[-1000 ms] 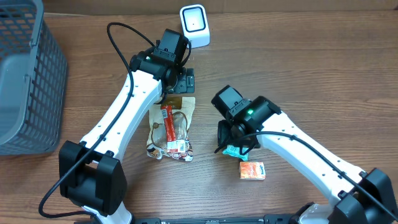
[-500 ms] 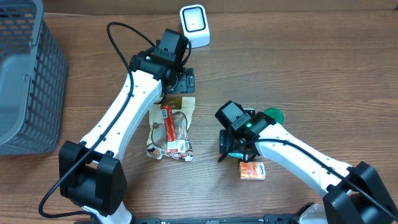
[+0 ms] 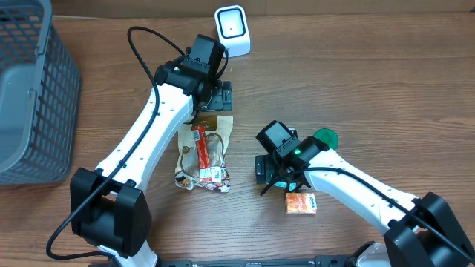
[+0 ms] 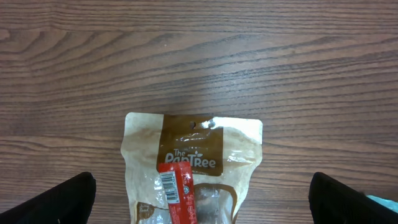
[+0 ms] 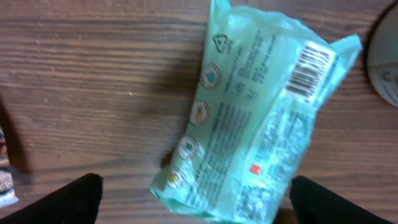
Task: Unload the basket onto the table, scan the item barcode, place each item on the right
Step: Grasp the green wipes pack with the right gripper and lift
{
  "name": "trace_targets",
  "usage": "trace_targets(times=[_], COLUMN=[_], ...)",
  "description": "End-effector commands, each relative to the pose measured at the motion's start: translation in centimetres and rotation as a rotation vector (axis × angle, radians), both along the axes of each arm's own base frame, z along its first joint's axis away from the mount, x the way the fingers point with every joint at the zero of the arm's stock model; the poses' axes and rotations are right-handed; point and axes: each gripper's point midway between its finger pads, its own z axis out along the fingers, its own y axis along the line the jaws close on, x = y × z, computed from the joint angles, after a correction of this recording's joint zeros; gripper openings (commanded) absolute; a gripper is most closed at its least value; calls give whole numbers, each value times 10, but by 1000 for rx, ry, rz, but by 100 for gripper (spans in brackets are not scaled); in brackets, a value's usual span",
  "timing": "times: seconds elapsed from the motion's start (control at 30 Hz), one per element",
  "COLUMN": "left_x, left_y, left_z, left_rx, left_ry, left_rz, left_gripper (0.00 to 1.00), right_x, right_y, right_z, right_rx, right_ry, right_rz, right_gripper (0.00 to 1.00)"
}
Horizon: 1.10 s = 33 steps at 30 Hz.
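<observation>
Scanning is looking not yet done. Green packet (image 5: 249, 124) is lying flat on the table (image 3: 386, 81), at about 5 o'clock from the scanner (image 3: 231, 28) and well apart from it. Right gripper (image 5: 193, 196) is hovering over it, jaws spread wide and grasping nothing. Left gripper (image 4: 199, 202) is likewise spread, over a brown pouch (image 4: 193, 155). Gripping, lifting and presenting are remaining. Packet's barcode (image 5: 311, 64) is facing up at its 2 o'clock corner. Pouch is reading "The …Tree", middle letters unclear.

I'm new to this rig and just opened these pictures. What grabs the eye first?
A mint-green packet fills the right wrist view, lying on the wood table with its barcode facing up. At the table's centre lies a brown snack bag with a red label, and a white scanner stands near the far edge.
</observation>
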Motion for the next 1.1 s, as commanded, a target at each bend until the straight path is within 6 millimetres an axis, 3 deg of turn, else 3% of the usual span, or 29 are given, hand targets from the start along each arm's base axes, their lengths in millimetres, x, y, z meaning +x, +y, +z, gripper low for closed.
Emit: trace_targets(times=[0.0,0.13,0.23,0.37,0.67,0.97,1.07], left_x=[5,5,5,5,5,5,5], left_y=[-1,-1,-1,-1,-1,-1,-1], left_z=[15,15,15,15,15,15,15], left_rx=[-1,-1,-1,-1,-1,-1,-1], left_ry=[-40,-40,-40,-40,-41,-40,-40], left_rz=[-21,-21,-21,-21,-21,-21,-21], left_gripper=[100,100,100,100,100,100,100], right_x=[-4,-1,-5,-9,9,43,48], right_y=[-7,-22,-8,22,32,32,37], right_z=[-12,-21,-26,-24,-14,46,60], right_rx=[-15,-75,-1,117,109,15,59], right_ry=[-1,-49,-29,-15,-119,-183,-180], right_rz=[-31,-71,-11,206,358,309,190], right_gripper=[100,100,100,100,100,100,100])
